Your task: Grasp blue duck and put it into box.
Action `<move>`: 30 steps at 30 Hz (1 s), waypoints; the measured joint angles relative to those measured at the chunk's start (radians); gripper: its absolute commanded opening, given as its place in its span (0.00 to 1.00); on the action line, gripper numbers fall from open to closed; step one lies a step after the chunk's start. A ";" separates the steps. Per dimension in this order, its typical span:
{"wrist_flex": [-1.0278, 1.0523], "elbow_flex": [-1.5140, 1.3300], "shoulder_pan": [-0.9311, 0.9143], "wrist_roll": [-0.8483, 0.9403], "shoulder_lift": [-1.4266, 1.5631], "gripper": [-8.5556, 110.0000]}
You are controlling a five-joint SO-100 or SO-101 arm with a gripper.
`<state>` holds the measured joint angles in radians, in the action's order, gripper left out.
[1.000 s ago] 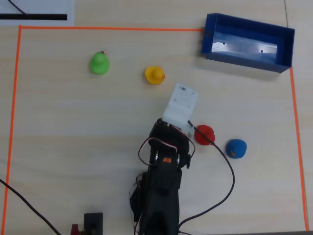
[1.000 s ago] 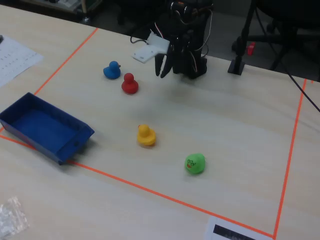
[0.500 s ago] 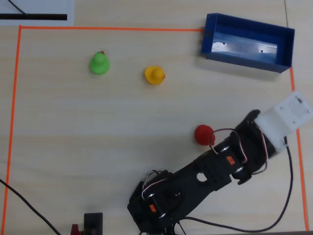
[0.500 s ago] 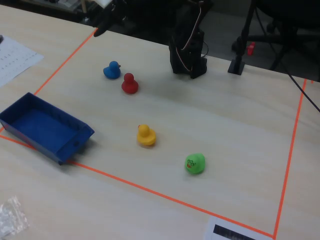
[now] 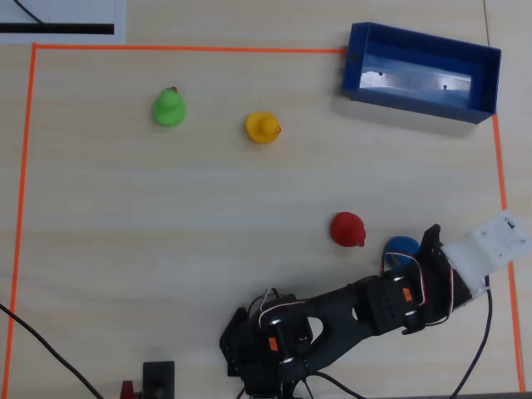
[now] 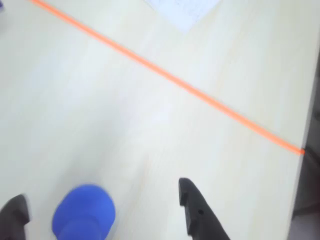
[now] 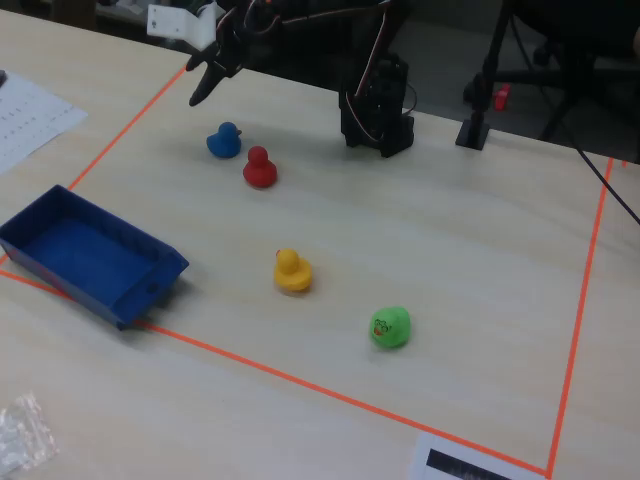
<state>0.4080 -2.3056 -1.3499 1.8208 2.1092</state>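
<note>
Approach is the step in hand: gripper (image 6: 100,207) hangs above the blue duck (image 6: 84,211), fingers spread wide either side. Duck sits just beside the red duck (image 5: 347,229), well apart from the box (image 5: 421,75). Next, descend and close.

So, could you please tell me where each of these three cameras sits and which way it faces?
Overhead view: above the table, looking straight down; the arm enters from the bottom edge, reaching the blue duck.
Wrist view: on the arm, looking down past the open gripper at the blue duck.
Fixed view: across the table from the arm's base, angled down; the gripper hangs above the blue duck.
Overhead and fixed views share the box.
</note>
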 measured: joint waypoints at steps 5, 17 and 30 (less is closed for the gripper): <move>0.002 -0.064 0.052 -0.003 0.008 0.43; -0.258 -0.304 0.114 -0.008 0.021 0.43; -0.281 -0.353 0.112 -0.011 -0.031 0.43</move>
<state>0.1273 -2.6584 -1.2379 1.8101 2.0785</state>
